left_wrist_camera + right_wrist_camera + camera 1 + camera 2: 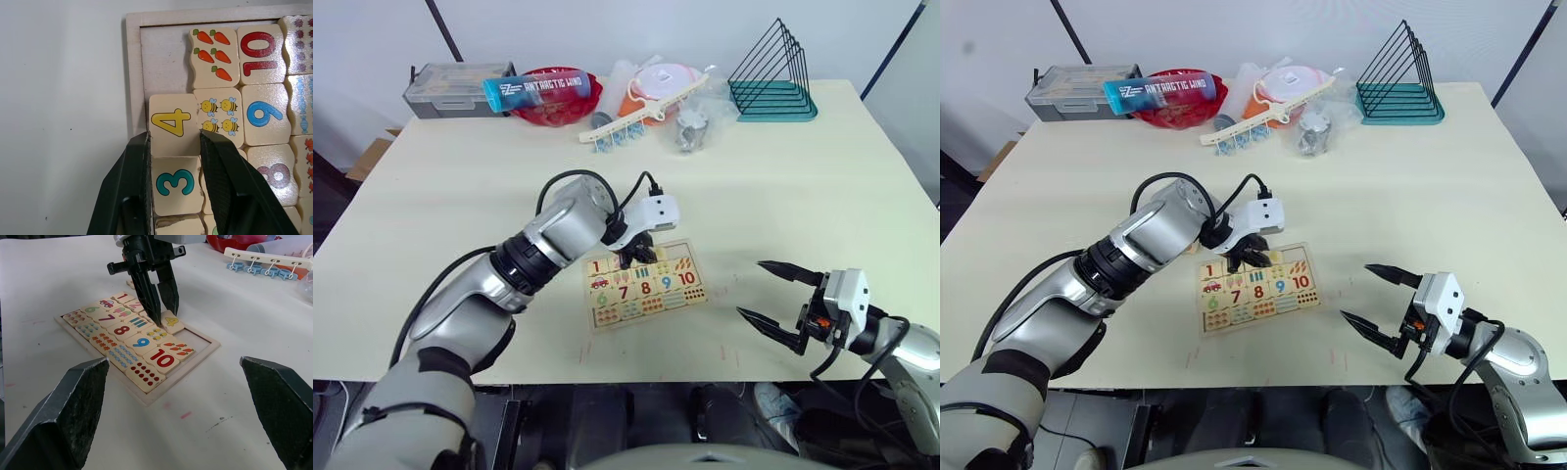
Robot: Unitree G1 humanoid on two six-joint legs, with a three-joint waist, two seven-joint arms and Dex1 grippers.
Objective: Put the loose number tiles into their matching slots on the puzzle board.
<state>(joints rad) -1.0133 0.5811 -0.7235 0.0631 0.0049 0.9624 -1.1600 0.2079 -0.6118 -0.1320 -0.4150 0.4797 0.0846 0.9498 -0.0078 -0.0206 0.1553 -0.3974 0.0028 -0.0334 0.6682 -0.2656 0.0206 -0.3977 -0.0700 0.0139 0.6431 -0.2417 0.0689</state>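
The puzzle board (697,298) lies flat near the table's middle front. My left gripper (173,139) reaches down onto its top row and is shut on the yellow number 4 tile (171,122), with one black finger (129,186) on each side. The teal 3 tile (175,183) sits in the row right beside the 4, also between the fingers. On the 4's other side a bare slot (164,58) shows beside the carrots picture. The 1 tile (596,266) sits at the row's left end. My right gripper (749,288) hovers open off the board's right side, holding nothing.
Along the table's back stand a grey box (450,90), a red bowl (553,98) with a blue tube across it, a peg hanger (631,122), plastic containers (661,88) and a teal wire rack (773,78). The table's front edge runs just below my right gripper.
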